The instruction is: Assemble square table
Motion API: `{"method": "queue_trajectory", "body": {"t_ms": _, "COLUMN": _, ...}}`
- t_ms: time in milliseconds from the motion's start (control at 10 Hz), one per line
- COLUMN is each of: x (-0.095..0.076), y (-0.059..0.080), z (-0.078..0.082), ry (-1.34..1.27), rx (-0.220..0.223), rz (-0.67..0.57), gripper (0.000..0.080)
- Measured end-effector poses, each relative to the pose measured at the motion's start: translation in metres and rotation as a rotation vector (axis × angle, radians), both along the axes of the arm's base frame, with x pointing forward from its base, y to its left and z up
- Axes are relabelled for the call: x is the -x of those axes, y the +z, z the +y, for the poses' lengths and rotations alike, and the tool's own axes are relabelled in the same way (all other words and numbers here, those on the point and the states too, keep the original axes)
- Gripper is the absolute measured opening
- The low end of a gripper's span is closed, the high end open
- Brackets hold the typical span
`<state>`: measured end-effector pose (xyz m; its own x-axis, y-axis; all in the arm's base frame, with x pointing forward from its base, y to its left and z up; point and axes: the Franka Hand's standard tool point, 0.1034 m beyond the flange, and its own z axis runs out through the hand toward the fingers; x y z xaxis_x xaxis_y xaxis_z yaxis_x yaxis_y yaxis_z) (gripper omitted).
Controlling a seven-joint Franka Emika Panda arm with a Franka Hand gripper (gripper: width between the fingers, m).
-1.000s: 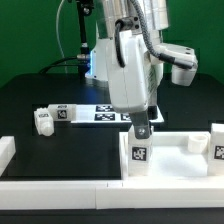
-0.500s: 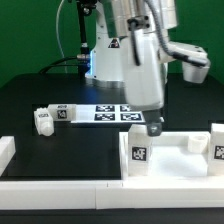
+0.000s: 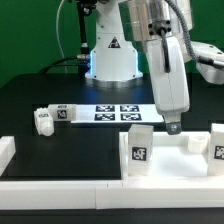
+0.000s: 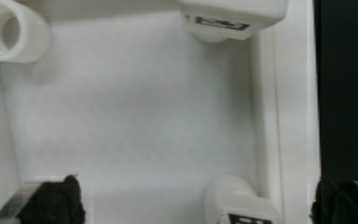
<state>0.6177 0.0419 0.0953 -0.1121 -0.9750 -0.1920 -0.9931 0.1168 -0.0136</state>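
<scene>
Your fingers (image 3: pixel 174 126) hang spread wide, though not fully, gripping nothing, just above the square table (image 3: pixel 172 162). Its slab (image 4: pixel 140 110) lies sockets up at the exterior view's right, beside the long white bar (image 3: pixel 60 187). One leg (image 3: pixel 140 148) stands upright at a corner and a second leg (image 3: pixel 217 142) at another. A loose leg (image 3: pixel 45 120) lies well apart on the black table (image 3: pixel 40 95), near the marker board (image 3: pixel 115 112). Expect stiff, light plastic (probably slick on its flat faces). Take the slab by its raised rim (image 4: pixel 265 100), or a leg squarely across its chunky body, so it can't twist free.
</scene>
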Motion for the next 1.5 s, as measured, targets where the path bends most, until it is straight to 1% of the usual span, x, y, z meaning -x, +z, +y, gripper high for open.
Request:
{"method": "queue_trajectory", "body": {"t_ms": 100, "x": 0.003, "y": 0.000, "z": 0.001, "ry": 0.000, "rx": 0.004, "rz": -0.006, "gripper": 0.0649}}
{"method": "queue_trajectory", "body": {"t_ms": 300, "x": 0.036, "y": -0.008, "z": 0.011, "ry": -0.001, "rx": 0.028, "rz": -0.010, "gripper": 0.0649}}
{"method": "queue_trajectory", "body": {"t_ms": 400, "x": 0.045, "y": -0.012, "z": 0.021, "ry": 0.004, "rx": 0.027, "rz": 0.009, "gripper": 0.0649}}
{"method": "queue_trajectory", "body": {"t_ms": 500, "x": 0.041, "y": -0.011, "z": 0.019, "ry": 0.007, "rx": 0.027, "rz": 0.001, "gripper": 0.0649}}
{"method": "queue_trajectory", "body": {"t_ms": 800, "x": 0.042, "y": -0.012, "z": 0.019, "ry": 0.007, "rx": 0.028, "rz": 0.003, "gripper": 0.0649}}
{"method": "queue_trajectory", "body": {"t_ms": 900, "x": 0.044, "y": -0.014, "z": 0.019, "ry": 0.009, "rx": 0.030, "rz": 0.006, "gripper": 0.0649}}
{"method": "queue_trajectory", "body": {"t_ms": 1100, "x": 0.075, "y": -0.044, "z": 0.025, "ry": 0.022, "rx": 0.048, "rz": 0.064, "gripper": 0.0649}}
{"method": "queue_trajectory", "body": {"t_ms": 1300, "x": 0.084, "y": -0.070, "z": 0.021, "ry": 0.027, "rx": 0.076, "rz": 0.086, "gripper": 0.0649}}
{"method": "queue_trajectory", "body": {"t_ms": 1400, "x": 0.090, "y": -0.079, "z": 0.020, "ry": 0.029, "rx": 0.082, "rz": 0.103, "gripper": 0.0649}}
{"method": "queue_trajectory", "body": {"t_ms": 1500, "x": 0.092, "y": -0.083, "z": 0.019, "ry": 0.031, "rx": 0.085, "rz": 0.111, "gripper": 0.0649}}
